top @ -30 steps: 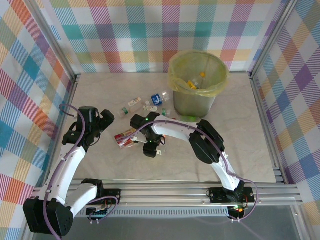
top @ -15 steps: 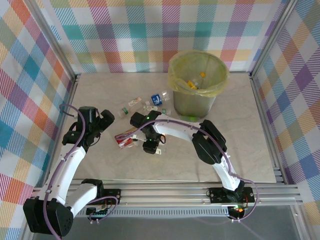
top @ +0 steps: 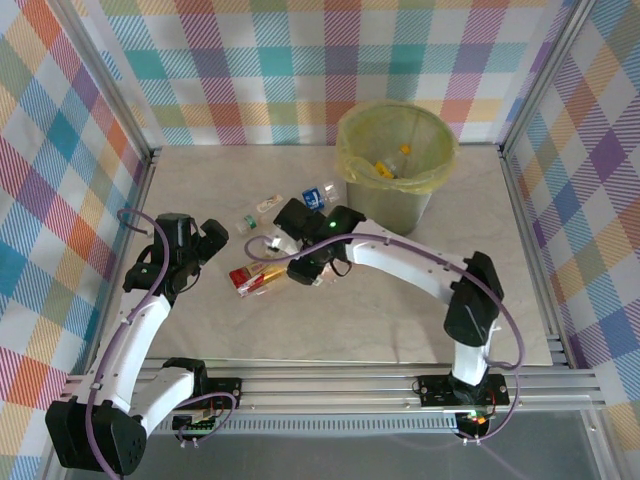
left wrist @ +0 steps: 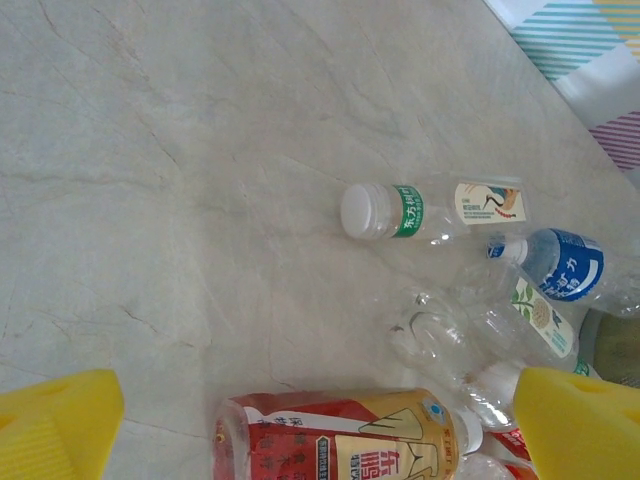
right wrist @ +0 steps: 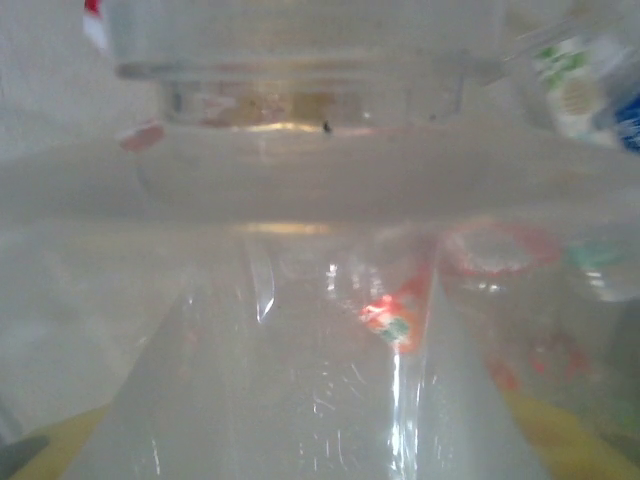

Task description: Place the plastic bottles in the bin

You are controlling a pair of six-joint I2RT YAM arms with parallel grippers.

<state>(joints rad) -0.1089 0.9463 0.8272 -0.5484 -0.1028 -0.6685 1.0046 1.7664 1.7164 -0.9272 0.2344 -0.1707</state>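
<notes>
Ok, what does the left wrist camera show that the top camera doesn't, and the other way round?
Left wrist view: close detail, such as the bird picture on the white-capped bottle, and the yellow fingers of the open left hand. Top view: the bin with bottles inside, plus the left arm and right arm. Shared: the red-and-gold bottle and the blue-labelled bottle lying on the table.

We make out a clear bottle only as a close blur in the right wrist view; the left one's lower edge cuts off a red-labelled bottle.
</notes>
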